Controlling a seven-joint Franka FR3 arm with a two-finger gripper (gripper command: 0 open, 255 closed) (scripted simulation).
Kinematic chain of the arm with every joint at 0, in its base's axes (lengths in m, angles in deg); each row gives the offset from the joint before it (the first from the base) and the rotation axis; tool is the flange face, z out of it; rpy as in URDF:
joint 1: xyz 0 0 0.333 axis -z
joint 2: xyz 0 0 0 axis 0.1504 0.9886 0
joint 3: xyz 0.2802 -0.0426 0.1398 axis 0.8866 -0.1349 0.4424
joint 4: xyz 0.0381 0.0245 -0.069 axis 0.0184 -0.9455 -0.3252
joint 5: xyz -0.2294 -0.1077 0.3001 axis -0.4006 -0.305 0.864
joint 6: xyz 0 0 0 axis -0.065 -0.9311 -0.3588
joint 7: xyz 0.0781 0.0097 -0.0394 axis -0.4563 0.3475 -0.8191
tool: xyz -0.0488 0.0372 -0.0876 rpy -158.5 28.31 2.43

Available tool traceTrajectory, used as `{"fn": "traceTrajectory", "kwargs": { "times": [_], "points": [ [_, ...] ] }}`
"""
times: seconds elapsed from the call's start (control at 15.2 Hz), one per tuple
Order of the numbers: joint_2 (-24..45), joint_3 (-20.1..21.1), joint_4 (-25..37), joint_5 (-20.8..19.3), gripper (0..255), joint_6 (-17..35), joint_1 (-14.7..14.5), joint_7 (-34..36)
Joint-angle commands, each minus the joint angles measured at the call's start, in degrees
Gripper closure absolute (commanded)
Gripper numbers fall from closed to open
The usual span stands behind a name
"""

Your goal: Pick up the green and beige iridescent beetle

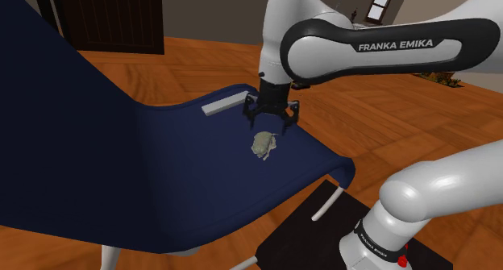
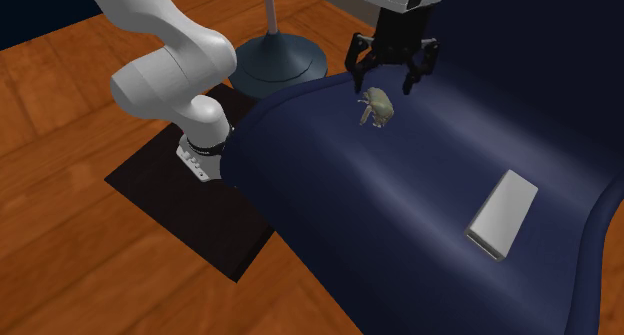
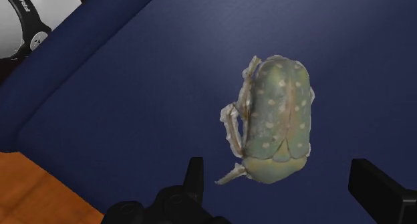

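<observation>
Arm (image 1: pixel 435 188): glossy white rounded shells with dark joints. Link far from the stand (image 1: pixel 294 240): long black inlay panel (image 1: pixel 322 51) bearing white lettering (image 1: pixel 395 44), FRANKA EMIKA, in capitals. Joint nearest the stand: black ring (image 1: pixel 372 238) with small white print, too fine to read, and a red spot (image 1: pixel 403 262) just beside it. Tool (image 1: pixel 270 122): all black, claw-like housing, two blocky fingers (image 3: pixel 377 189). Stand: flat black top

Beetle (image 1: pixel 263 144) lies on chair seat (image 1: pixel 181 176), gripper (image 1: pixel 272 122) just above it. Shoulder view: block (image 1: pixel 226 105) on seat at beetle's 11 o'clock, stand (image 1: pixel 300 234) at 5.
</observation>
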Motion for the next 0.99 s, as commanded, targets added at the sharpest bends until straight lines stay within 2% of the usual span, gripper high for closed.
{"fn": "traceTrajectory", "kwargs": {
  "times": [0.0,0.26,0.33,0.92],
  "points": [
    [0.06,0.49,-1.52,0.2,0,1.63,-0.05,0.5],
    [0.42,1.06,-3.19,0.35,0,3.65,-0.08,0.8],
    [0.44,1.07,-3.2,0.34,255,3.67,-0.07,0.8],
    [0.42,1.06,-3.19,0.35,255,3.65,-0.07,0.8]
  ]
}}
